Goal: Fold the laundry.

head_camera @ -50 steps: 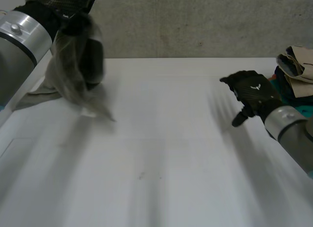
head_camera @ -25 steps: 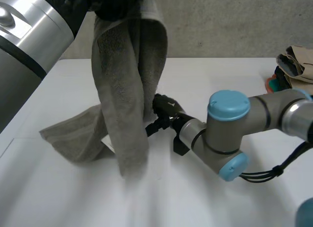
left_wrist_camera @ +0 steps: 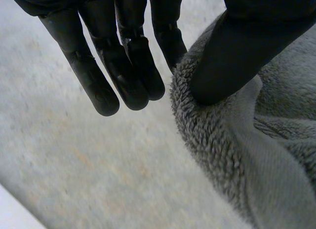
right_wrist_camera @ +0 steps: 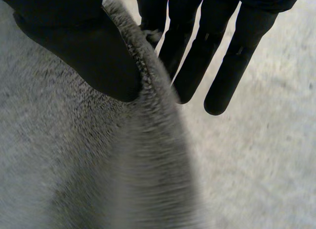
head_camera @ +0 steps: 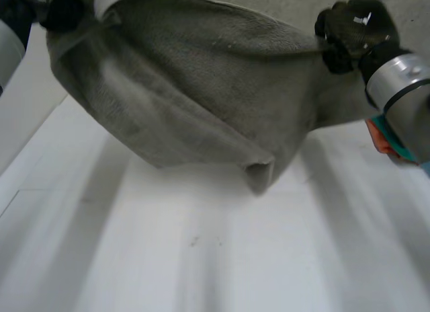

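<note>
A grey-brown towel [head_camera: 195, 83] hangs spread in the air above the white table [head_camera: 201, 258], stretched between both hands. My left hand [head_camera: 60, 9] holds its upper corner at the far left. In the left wrist view the thumb [left_wrist_camera: 237, 51] presses the towel's edge [left_wrist_camera: 207, 130] against the straight fingers [left_wrist_camera: 133, 61]. My right hand [head_camera: 353, 29] holds the opposite upper end, at the far right. The right wrist view has that hand's thumb [right_wrist_camera: 84, 51] and fingers [right_wrist_camera: 197, 56] pinching the towel's hem [right_wrist_camera: 143, 81]. A folded lower part sags to a point [head_camera: 261, 174] just above the table.
An orange and teal item [head_camera: 383, 138] from the laundry pile peeks out at the table's right edge, behind my right forearm [head_camera: 403, 97]. A grey wall stands behind the table.
My right hand has closed on the towel's edge and risen up to the right. The towel, hanging bunched from my left hand before, is now stretched wide between both hands.
</note>
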`<state>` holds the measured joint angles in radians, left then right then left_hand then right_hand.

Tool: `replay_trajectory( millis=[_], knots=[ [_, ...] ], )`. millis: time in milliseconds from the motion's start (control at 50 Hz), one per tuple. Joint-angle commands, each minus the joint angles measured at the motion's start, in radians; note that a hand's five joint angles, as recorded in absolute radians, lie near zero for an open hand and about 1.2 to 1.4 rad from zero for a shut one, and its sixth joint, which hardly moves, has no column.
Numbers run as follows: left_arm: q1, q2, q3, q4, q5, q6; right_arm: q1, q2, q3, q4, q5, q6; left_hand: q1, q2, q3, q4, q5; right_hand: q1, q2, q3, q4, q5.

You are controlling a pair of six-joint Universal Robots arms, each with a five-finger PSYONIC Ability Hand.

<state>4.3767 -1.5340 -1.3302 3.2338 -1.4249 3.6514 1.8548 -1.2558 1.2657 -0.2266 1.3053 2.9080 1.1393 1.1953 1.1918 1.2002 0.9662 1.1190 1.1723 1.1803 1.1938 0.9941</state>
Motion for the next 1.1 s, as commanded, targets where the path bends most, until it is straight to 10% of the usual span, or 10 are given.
replay_trajectory(
  millis=[20, 520, 760, 1100],
  knots=[
    [0.038, -0.049, -0.139, 0.02, 0.014, -0.001, 0.05, -0.102, 0.006, 0.107, -0.064, -0.003, 0.257, 0.201, 0.204, 0.196, 0.256, 0.277, 0.224, 0.216, 0.202, 0.228],
    [0.046, -0.39, -0.193, 0.222, 0.021, 0.007, 0.124, 0.263, -0.044, 0.219, -0.011, -0.173, 0.257, 0.201, 0.204, 0.196, 0.256, 0.277, 0.224, 0.216, 0.202, 0.228],
    [0.049, -0.568, 0.519, 0.612, -0.031, -0.083, 0.138, 0.222, -0.393, -0.509, 0.195, -0.285, 0.257, 0.201, 0.204, 0.196, 0.256, 0.277, 0.224, 0.216, 0.202, 0.228],
    [0.049, -0.341, -0.144, 0.633, 0.05, -0.162, 0.133, 0.091, 0.116, -0.258, 0.172, -0.299, 0.257, 0.201, 0.204, 0.196, 0.256, 0.277, 0.224, 0.216, 0.202, 0.228]
  ],
)
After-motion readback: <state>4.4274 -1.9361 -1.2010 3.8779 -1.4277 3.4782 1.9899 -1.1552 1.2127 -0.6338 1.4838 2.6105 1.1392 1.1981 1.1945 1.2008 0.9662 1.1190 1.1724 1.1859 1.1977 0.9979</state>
